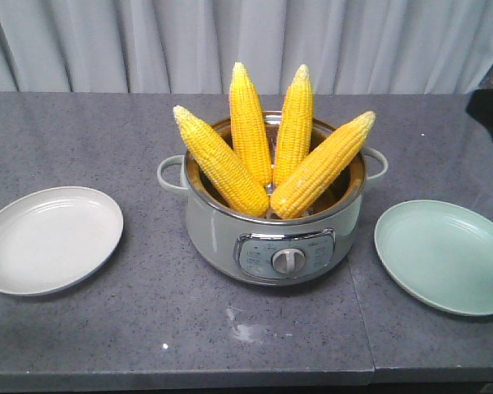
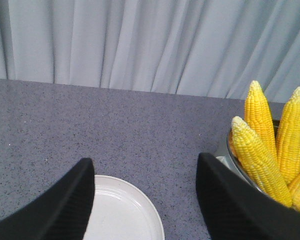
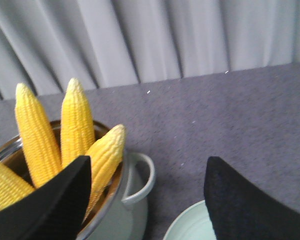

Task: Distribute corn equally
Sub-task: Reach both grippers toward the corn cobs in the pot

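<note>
With the four corn cobs standing tip-up in the pot between the white plate and green plate, and the left fingers and right fingers spread wide and empty, each arm should grasp its nearest outer cob mid-length.

front view: raised, near, looks down over table at pot. left wrist view: low, close, faces curtain, pot at right edge. right wrist view: likewise, pot lower left. all share corn.
</note>
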